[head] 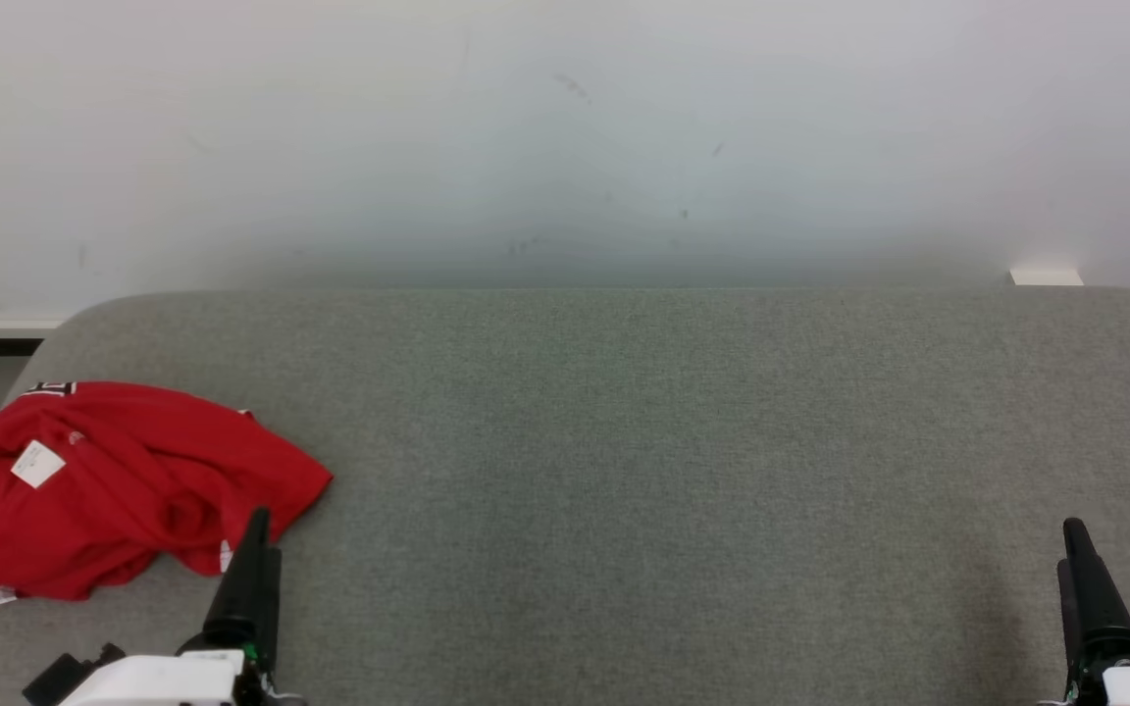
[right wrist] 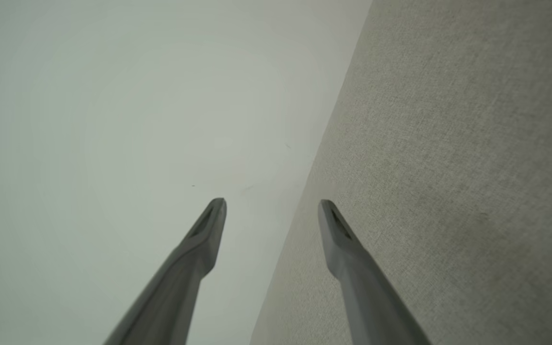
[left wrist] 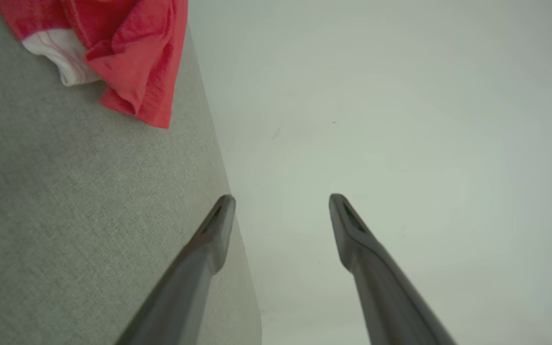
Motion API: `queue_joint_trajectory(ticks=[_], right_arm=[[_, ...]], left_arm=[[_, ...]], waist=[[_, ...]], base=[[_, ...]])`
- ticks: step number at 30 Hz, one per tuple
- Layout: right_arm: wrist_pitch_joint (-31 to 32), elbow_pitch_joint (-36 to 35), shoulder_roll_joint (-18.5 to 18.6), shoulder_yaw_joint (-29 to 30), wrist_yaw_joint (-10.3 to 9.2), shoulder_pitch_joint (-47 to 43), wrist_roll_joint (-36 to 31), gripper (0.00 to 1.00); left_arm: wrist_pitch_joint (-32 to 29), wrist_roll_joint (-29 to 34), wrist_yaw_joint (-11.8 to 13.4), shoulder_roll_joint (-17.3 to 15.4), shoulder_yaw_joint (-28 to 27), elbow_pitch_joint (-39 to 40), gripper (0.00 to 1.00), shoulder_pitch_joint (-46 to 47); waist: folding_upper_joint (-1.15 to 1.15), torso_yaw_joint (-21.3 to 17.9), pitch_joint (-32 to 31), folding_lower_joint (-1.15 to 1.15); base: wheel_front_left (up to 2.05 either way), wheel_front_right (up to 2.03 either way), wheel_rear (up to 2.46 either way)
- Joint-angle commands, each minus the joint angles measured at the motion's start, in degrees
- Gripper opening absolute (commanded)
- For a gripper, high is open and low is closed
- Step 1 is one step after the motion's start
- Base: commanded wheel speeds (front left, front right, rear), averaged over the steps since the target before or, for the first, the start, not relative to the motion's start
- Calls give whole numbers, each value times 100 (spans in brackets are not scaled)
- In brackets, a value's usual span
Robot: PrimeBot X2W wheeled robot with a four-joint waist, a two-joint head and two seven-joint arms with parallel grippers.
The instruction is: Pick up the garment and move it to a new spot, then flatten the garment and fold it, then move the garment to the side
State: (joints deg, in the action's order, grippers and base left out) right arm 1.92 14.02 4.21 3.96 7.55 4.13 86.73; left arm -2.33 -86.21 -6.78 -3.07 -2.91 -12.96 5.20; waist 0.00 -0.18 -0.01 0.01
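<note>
Garment crumpled on grey surface, near left tool.

garment: was plain bright red, with white trim at the cuff crossed by thin red lines.
label: was white against the red.
table: was grey-green in a fine flecked weave.
wall: was off-white with a few dark specks.
left tool: was dark grey.
right tool: was dark grey too.
</note>
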Motion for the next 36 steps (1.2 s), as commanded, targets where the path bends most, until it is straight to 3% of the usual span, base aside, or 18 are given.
queue_joint_trajectory(ticks=[1, 16, 36], right_arm=[[-55, -152, 106, 10, -2, 46, -277, 100], [-340, -654, 137, -12, -3, -140, -2620, 100], [-463, -931, 210, -222, -5, -317, -4455, 100]], left_arm=[[53, 271, -22, -79, 12, 156, 100, 151], [409, 2465, -37, -127, 203, 561, 100, 56], [802, 4670, 174, -328, 556, 537, 100, 18]], waist=[[0, -2, -1, 0], [0, -40, -25, 0], [0, -81, -29, -1]], base=[[0, 0, 0], [0, 0, 0], [0, 0, 0]])
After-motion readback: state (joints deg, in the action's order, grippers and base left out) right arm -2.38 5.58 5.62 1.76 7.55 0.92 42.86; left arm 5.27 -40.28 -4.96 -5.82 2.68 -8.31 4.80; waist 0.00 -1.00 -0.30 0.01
